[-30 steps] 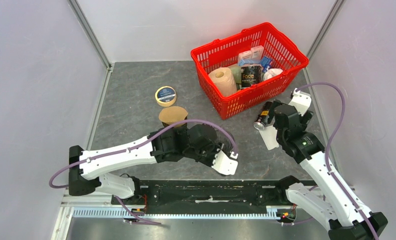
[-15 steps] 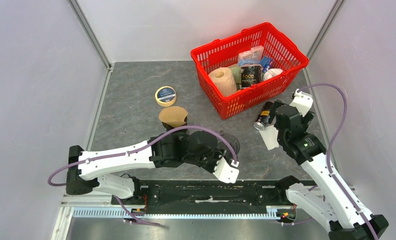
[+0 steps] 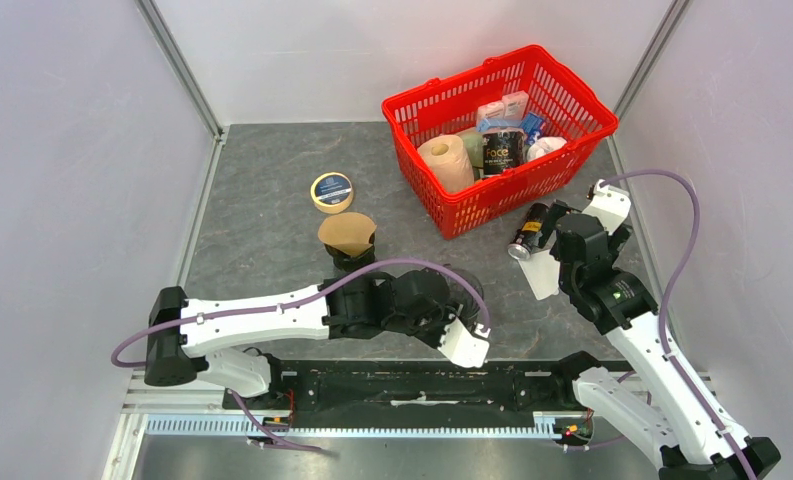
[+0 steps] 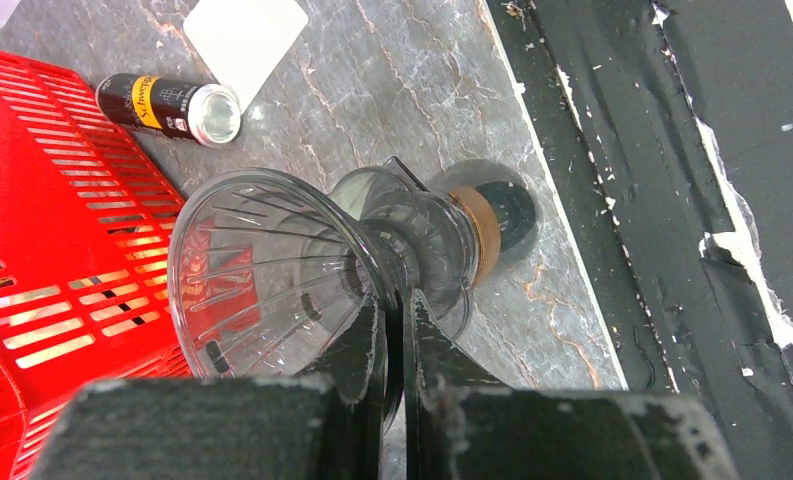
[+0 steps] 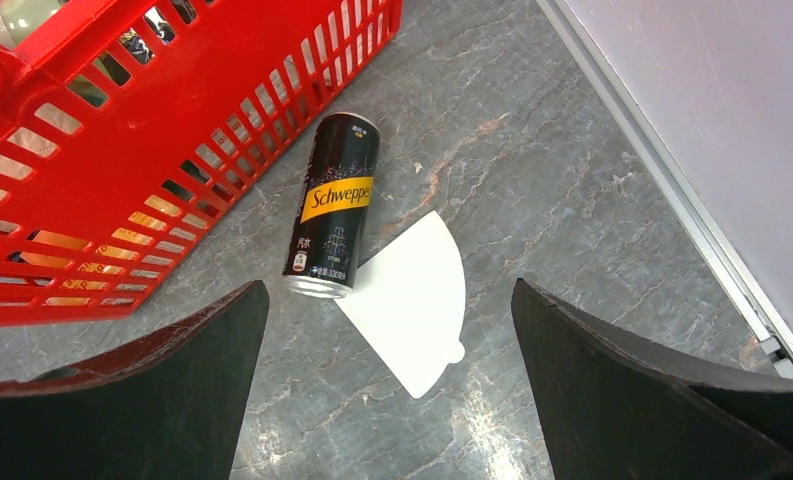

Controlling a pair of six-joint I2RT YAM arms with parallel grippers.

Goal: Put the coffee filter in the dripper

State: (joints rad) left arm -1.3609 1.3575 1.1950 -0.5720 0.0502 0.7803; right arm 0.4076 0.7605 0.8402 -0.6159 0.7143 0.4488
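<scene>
Right hand (image 5: 387,290) spread near Schweppes can (image 5: 332,205)

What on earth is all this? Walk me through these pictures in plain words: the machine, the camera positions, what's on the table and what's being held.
These are two robot arms bolted at the near edge of a grey table. The wide picture comes from a fixed camera above and behind them. The other two come from a small camera on each wrist, looking past that arm's own fingers. The left gripper is shut on a clear dripper. The right gripper is open and holds nothing. It is above a white coffee filter, which lies flat on the table right beside a black Schweppes can on its side. Further back stands a filled red basket. To the left are a round tin and a brown paper cone.
</scene>
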